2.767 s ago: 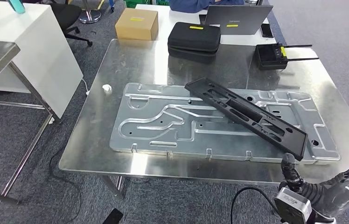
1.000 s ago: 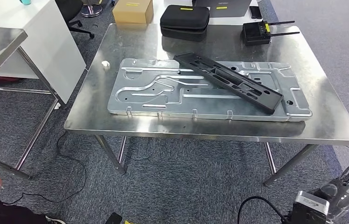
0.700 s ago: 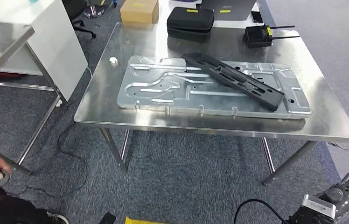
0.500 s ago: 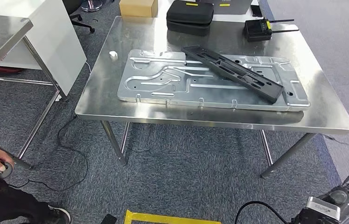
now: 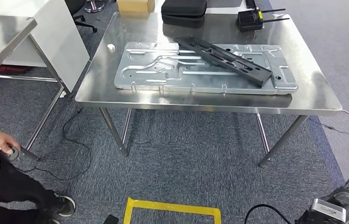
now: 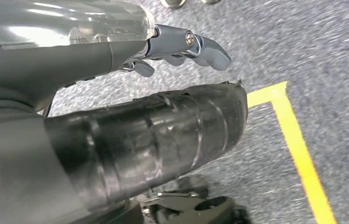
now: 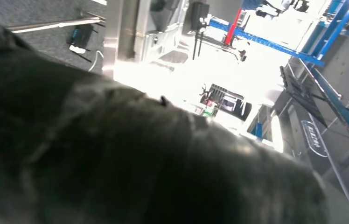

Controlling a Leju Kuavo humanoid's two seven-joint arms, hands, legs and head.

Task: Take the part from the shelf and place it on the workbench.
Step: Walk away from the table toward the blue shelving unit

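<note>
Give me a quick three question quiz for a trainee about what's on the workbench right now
1. True or false: the long black part lies slantwise across the stamped metal panel.
2. Which sits at the far edge of the steel workbench? A) black zip case B) red toolbox C) green bottle
3. What marks the carpet in front of the workbench?

Key: 1. True. 2. A. 3. A yellow tape outline.

Even overhead light gives soft glare on the steel desk in the sharp head view, while the right wrist view is blurred with a blown-out white centre.
</note>
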